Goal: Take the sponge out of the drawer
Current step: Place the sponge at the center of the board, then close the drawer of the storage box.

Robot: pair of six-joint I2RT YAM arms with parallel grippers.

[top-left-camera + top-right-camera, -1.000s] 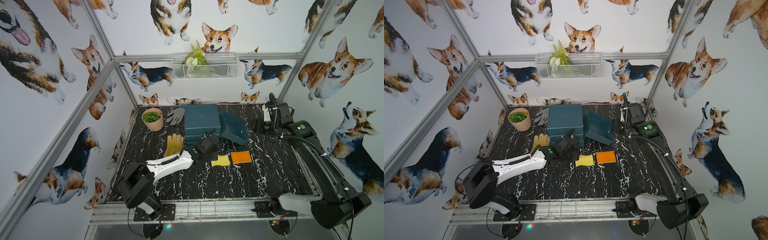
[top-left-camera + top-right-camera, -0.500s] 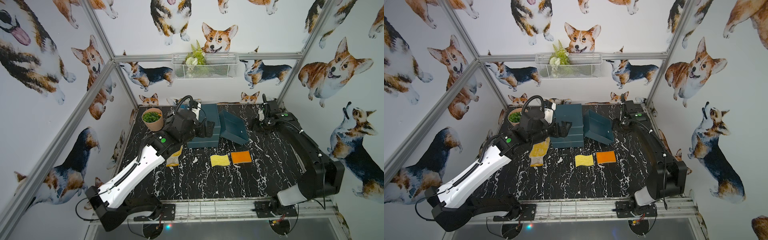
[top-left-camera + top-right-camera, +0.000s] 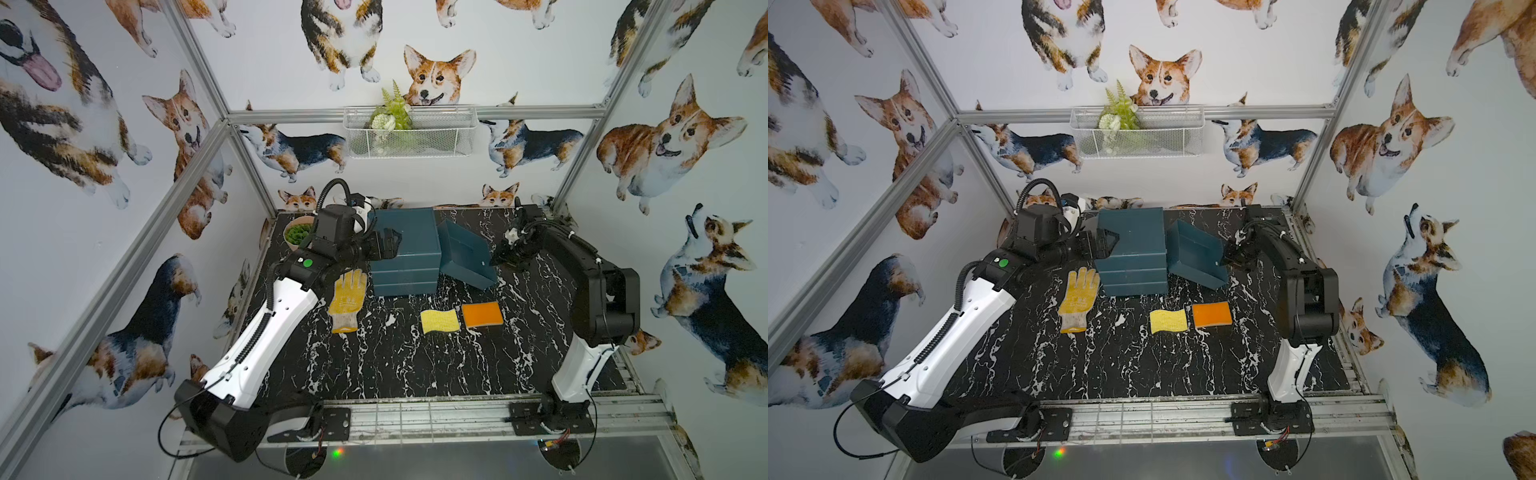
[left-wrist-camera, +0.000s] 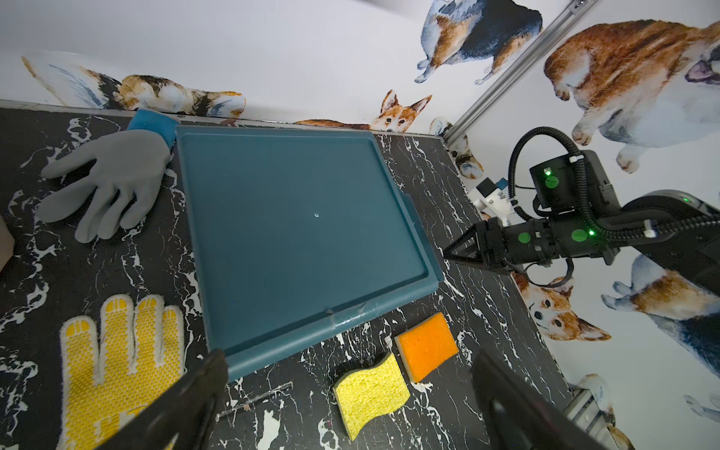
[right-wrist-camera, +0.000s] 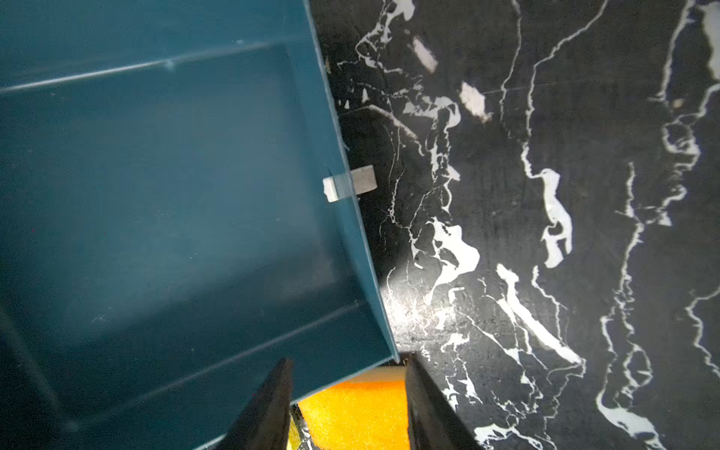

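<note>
1. Two sponges, a yellow sponge (image 3: 439, 321) and an orange sponge (image 3: 482, 314), lie side by side on the marble tabletop (image 3: 374, 365). Both are in front of the pulled-out drawer (image 3: 465, 257) and outside it.
2. The drawer is fully out of the drawer cabinet (image 3: 405, 249) and sits tilted just beside the cabinet's right side. The right wrist view shows its inside (image 5: 156, 195) bare. Judgement: the removal looks done or nearly so. I cannot tell which sponge came from the drawer.
3. The right gripper (image 3: 505, 253) sits low at the drawer's outer wall, near its front corner. Its jaws stand part-way apart. The drawer's corner and the orange sponge (image 5: 350, 413) show in the gap, and nothing is clamped. The arm rises from its base, folds at a high elbow, and the forearm angles down toward the drawer.
4. The left gripper (image 3: 388, 245) hovers over the cabinet's left top edge with its jaws spread to the full, and it is empty. The arm stretches in one long diagonal from its base, and its wrist camera looks down on the cabinet top (image 4: 296, 233). Judgement: it is placed to steady the cabinet, or is simply standing off.
5. A yellow work glove (image 3: 347, 301) lies left of the cabinet front and a grey glove (image 4: 113, 183) lies by the cabinet's back left corner. Neither gripper touches them.
</note>
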